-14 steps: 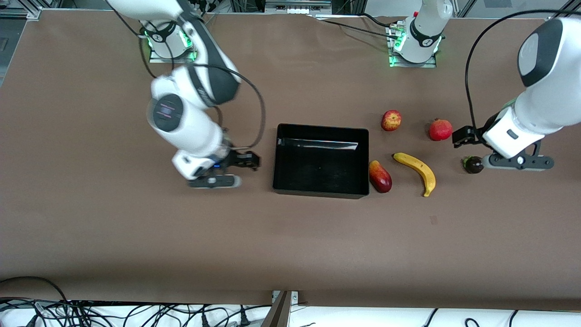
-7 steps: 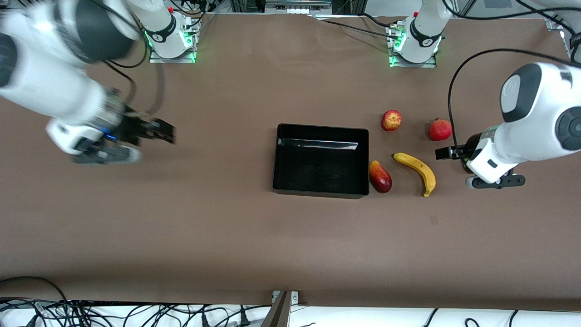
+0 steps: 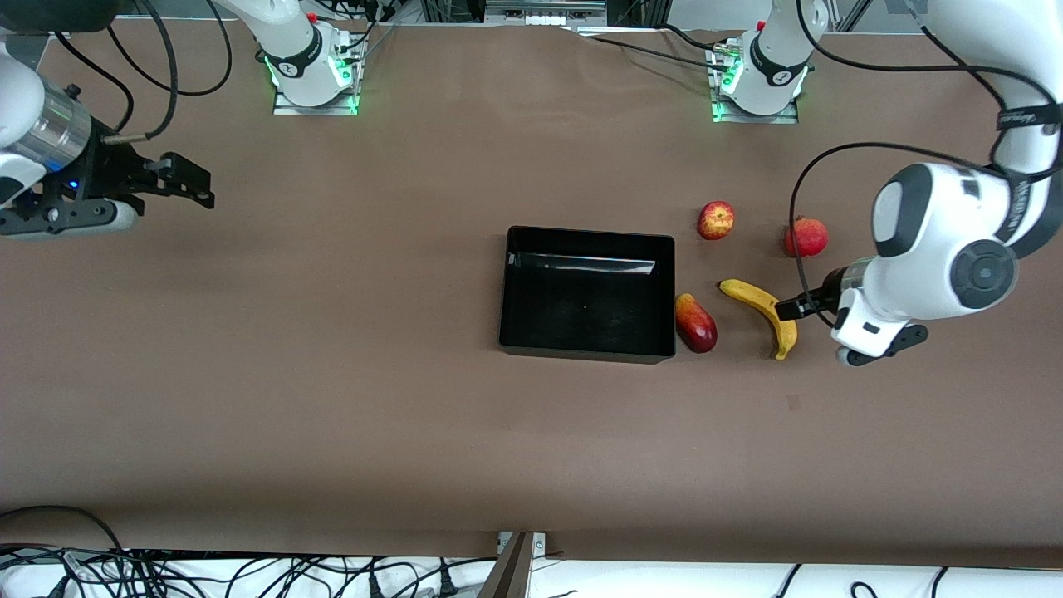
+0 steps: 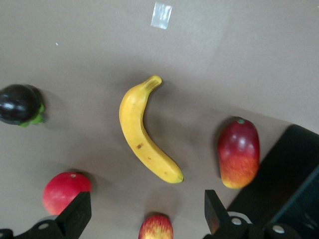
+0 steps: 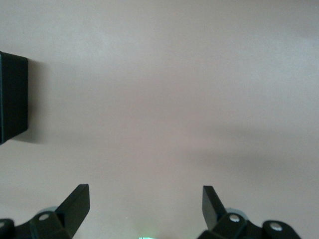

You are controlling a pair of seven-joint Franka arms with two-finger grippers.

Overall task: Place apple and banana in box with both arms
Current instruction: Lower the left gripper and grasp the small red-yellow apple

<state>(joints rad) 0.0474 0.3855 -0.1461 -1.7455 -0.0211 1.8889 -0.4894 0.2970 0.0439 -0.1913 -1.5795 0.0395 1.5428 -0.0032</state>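
Observation:
The yellow banana (image 3: 762, 305) lies on the table beside the box, with a mango between them. The apple (image 3: 716, 220) lies farther from the front camera than the banana. The black box (image 3: 588, 353) stands mid-table and holds nothing. My left gripper (image 3: 793, 309) is open and empty, hovering over the banana's end toward the left arm's end of the table. In the left wrist view, the banana (image 4: 144, 132) and the apple (image 4: 156, 227) lie between its fingers (image 4: 79, 209). My right gripper (image 3: 193, 181) is open and empty at the right arm's end of the table.
A red-yellow mango (image 3: 696, 322) lies against the box's wall. A red pomegranate (image 3: 806, 237) lies beside the apple. A dark mangosteen (image 4: 20, 103) shows only in the left wrist view. The right wrist view shows bare table and a box corner (image 5: 12, 97).
My right arm has swung away from beside the box to the right arm's end of the table. My left gripper has moved from over the mangosteen to over the banana.

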